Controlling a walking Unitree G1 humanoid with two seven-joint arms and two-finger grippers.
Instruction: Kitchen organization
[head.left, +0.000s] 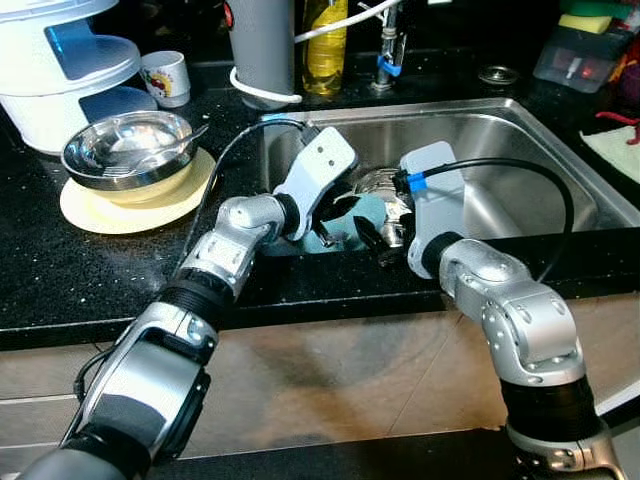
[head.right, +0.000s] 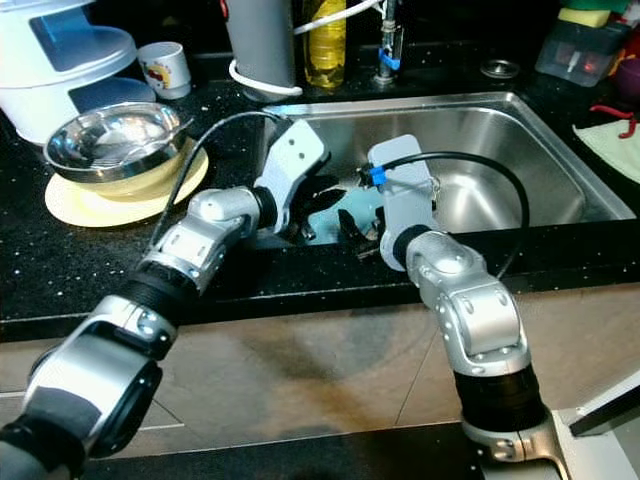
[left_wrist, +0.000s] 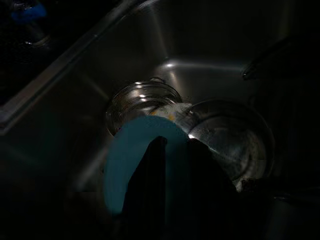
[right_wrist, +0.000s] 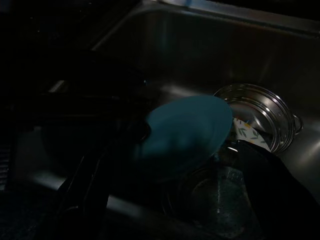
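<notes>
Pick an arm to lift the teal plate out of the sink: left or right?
Left, probably. The left gripper has its fingers already across the teal plate, which is tilted up in the sink. The right gripper sits beside it, over the steel pot.

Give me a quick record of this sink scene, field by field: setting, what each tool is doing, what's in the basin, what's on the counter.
setting: stainless steel sink in black speckled counter
left tool: in the basin, at the round teal plate
right tool: in the basin, beside the plate
basin: plate, shiny steel pot, glass bowl
counter: steel bowl on pale yellow plate
</notes>
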